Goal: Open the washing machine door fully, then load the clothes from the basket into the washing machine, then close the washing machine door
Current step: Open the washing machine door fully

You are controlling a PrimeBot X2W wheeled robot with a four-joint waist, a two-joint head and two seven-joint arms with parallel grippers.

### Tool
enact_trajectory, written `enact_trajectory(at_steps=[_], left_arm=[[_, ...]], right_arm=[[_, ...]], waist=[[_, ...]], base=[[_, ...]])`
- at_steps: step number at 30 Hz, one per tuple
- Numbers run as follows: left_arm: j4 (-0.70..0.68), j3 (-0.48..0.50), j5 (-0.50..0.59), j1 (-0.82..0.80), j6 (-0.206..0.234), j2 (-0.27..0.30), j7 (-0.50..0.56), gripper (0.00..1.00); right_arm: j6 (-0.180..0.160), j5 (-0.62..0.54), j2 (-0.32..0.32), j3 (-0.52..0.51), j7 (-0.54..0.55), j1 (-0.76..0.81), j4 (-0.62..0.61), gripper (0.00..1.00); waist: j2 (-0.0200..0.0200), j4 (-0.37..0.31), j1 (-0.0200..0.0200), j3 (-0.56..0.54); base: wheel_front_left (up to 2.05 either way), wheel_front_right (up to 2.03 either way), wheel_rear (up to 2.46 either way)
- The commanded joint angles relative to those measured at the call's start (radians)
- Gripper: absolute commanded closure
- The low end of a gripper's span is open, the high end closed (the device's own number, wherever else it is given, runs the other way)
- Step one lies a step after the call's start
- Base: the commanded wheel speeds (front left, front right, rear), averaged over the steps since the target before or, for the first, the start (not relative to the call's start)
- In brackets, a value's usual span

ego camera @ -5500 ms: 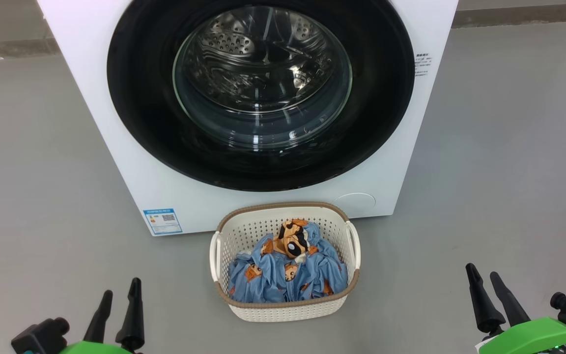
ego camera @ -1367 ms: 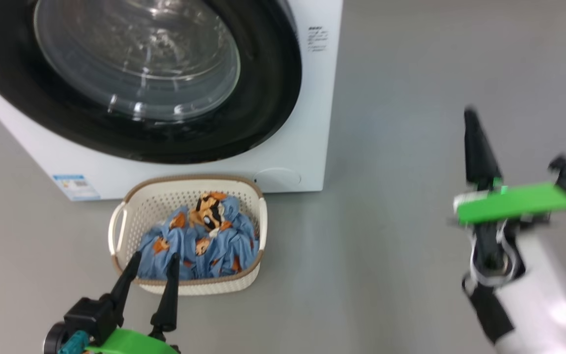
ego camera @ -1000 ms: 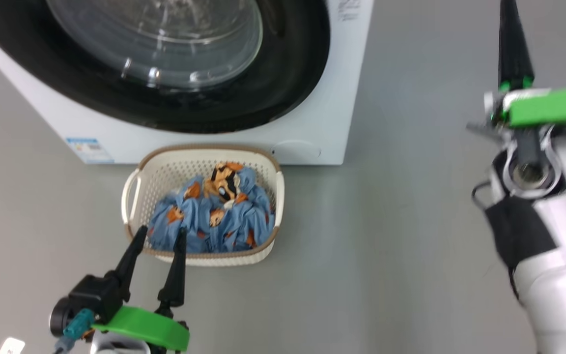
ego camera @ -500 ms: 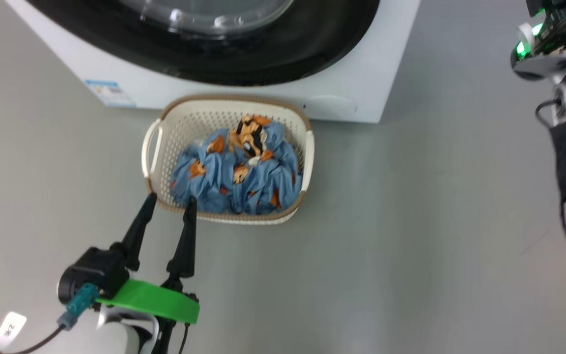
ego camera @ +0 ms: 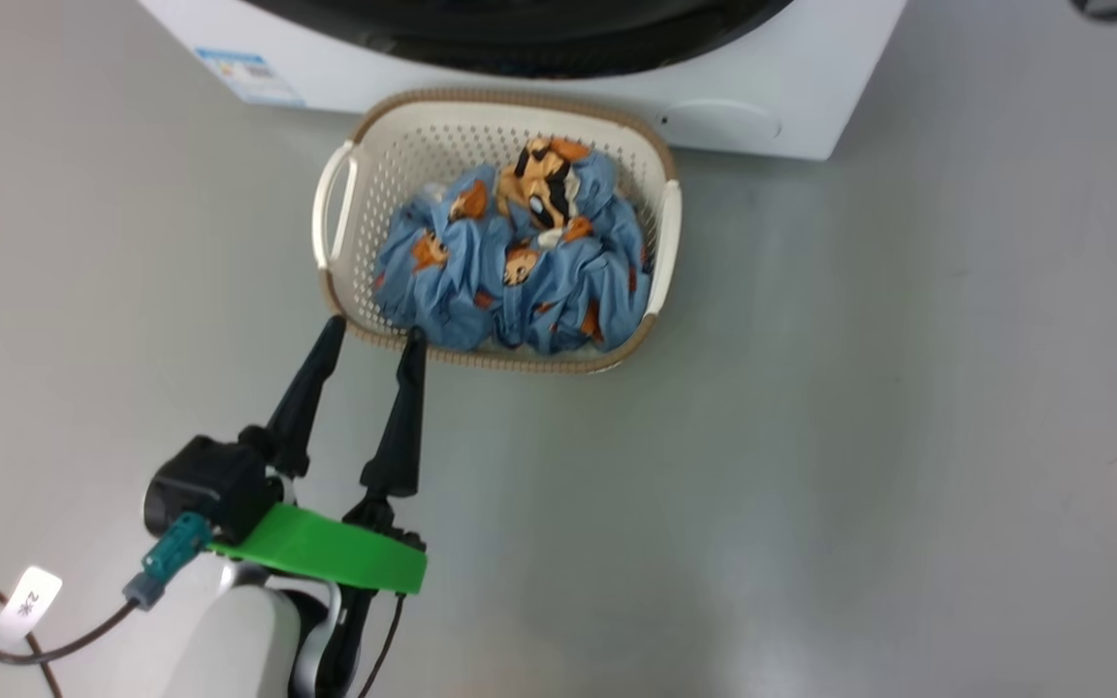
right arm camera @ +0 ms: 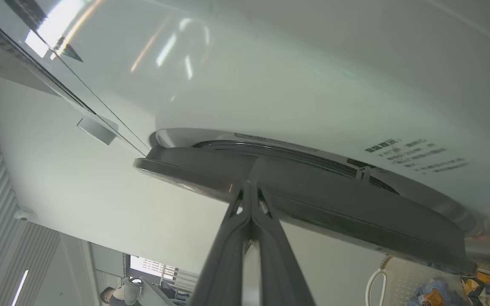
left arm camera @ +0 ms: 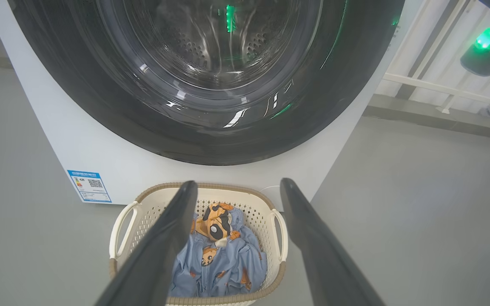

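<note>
The big white boxy front-loading washing machine was mostly cut off in the head view, just its bottom strip with the blue label. The small cream perforated basket sat right in front, blue cartoon-print clothes bundled inside. The left gripper hung fingers spread, tips by the basket's near corner, holding nothing. The right gripper had its fingers pressed together, tips at the edge of the round glossy black-rimmed door. Couldn't tell if they actually touched it.
</note>
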Motion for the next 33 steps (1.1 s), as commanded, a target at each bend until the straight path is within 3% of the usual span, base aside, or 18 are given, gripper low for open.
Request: enact_trajectory(at_steps=[1, 17, 33], left_arm=[[-0.029, 0.024, -0.010, -0.022, -0.002, 0.016, -0.006, 0.00], [-0.051, -0.019, -0.047, -0.077, -0.002, 0.016, -0.006, 0.00], [-0.048, -0.010, -0.041, -0.102, -0.002, 0.016, -0.006, 0.00]], right_arm=[[0.002, -0.009, 0.010, 0.012, 0.010, -0.029, -0.016, 1.00], [0.002, -0.092, 0.009, 0.075, 0.036, -0.211, 0.087, 1.00], [0.002, -0.117, 0.035, 0.156, 0.087, -0.183, 0.031, 1.00]], waist=[[-0.0001, 0.025, 0.0000, 0.036], [-0.0001, 0.075, 0.0000, 0.124], [-0.0001, 0.060, 0.0000, 0.133]], base=[[0.00, 0.00, 0.00], [0.00, 0.00, 0.00], [0.00, 0.00, 0.00]])
